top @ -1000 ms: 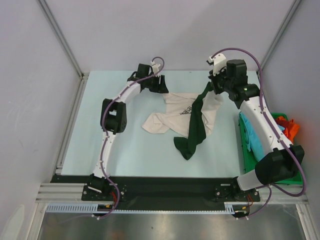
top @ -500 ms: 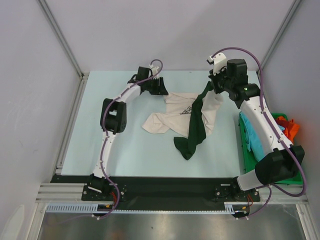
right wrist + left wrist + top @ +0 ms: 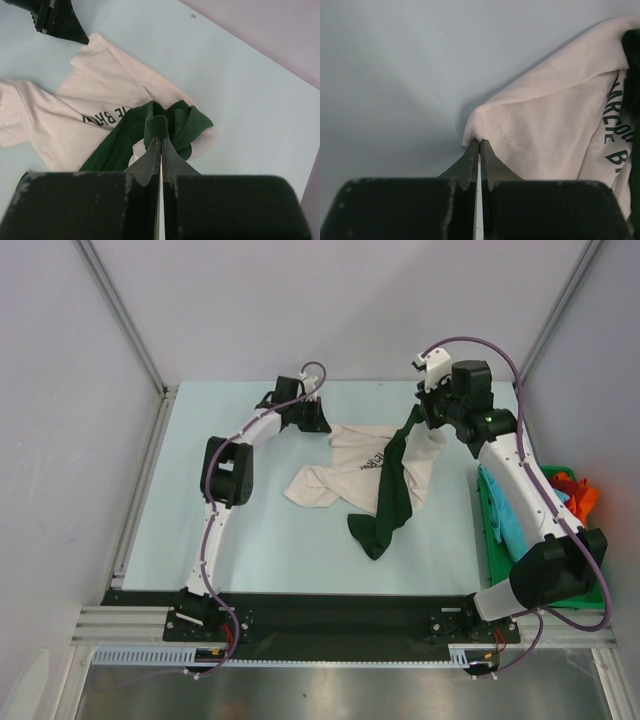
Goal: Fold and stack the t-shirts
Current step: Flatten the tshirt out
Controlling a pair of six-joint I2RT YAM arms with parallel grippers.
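The cream-white t-shirt (image 3: 322, 485) lies crumpled at the middle of the table, with dark lettering showing. The dark green t-shirt (image 3: 393, 498) is draped across it, and its upper end is lifted. My left gripper (image 3: 322, 426) is shut on the cream shirt's far left corner (image 3: 545, 115), low at the table; its tips (image 3: 479, 142) pinch the cloth edge. My right gripper (image 3: 428, 422) is shut on a bunched fold of the green shirt (image 3: 192, 122) and holds it above the cream shirt (image 3: 75, 115). The left gripper (image 3: 56, 21) shows at the top left of the right wrist view.
A green bin (image 3: 487, 532) stands at the table's right edge, partly under the right arm, with turquoise cloth (image 3: 512, 522) and orange cloth (image 3: 580, 496) in it. Metal frame posts rise at the two far corners.
The left gripper's jaws have closed on the cream shirt's corner. The right arm and the green shirt have barely moved.
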